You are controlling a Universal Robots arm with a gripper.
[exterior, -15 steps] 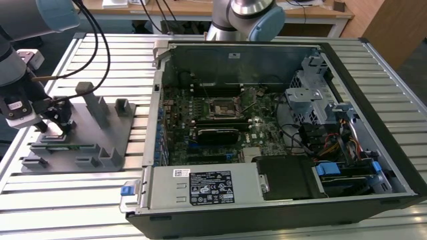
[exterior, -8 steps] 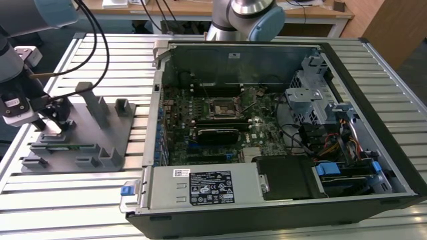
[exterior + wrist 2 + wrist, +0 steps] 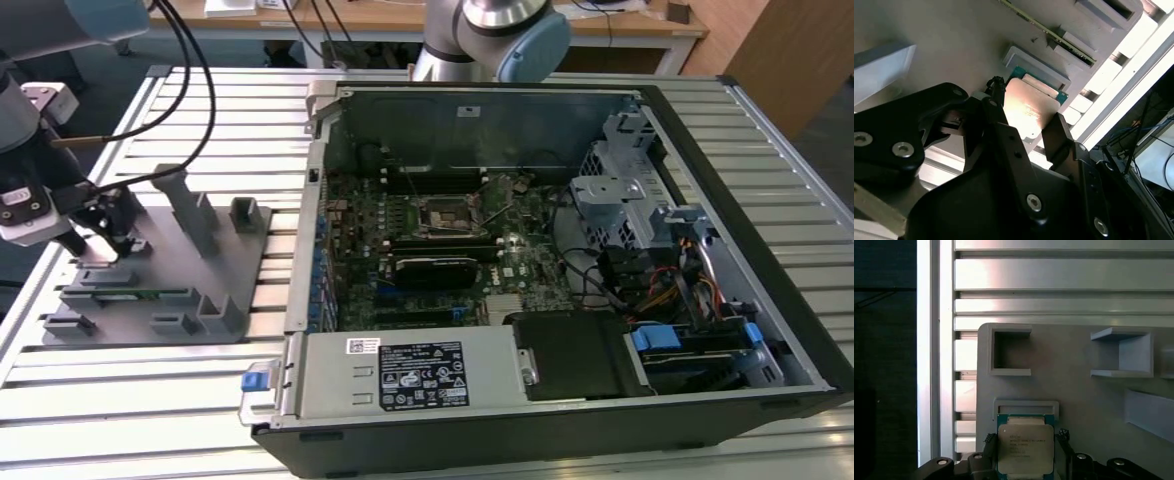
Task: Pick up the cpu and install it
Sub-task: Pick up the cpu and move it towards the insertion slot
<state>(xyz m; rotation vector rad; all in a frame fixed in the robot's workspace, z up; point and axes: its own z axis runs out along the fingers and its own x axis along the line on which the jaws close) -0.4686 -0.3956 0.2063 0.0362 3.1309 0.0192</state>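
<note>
The cpu (image 3: 1025,452), a silver-topped square chip on a green board, lies on the grey plastic fixture (image 3: 1079,405) beside a raised pocket wall. In both wrist views my gripper (image 3: 1026,442) straddles it, with one black fingertip (image 3: 990,444) against each of two opposite edges. The second wrist view has the cpu (image 3: 1026,107) framed by the same fingers (image 3: 996,100), the gripper (image 3: 1026,116) shut on it. In the exterior view my gripper (image 3: 100,248) is low over the fixture (image 3: 174,290) at the exterior view's left. The black motherboard socket (image 3: 441,213) sits inside the open computer case (image 3: 561,395).
Upright posts and blocks (image 3: 200,215) stand on the fixture close to the gripper. A memory stick (image 3: 1054,35) lies in a slot of the fixture. Cables (image 3: 187,100) hang from the arm. The case's drive cage (image 3: 627,200) and power supply (image 3: 414,370) flank the motherboard.
</note>
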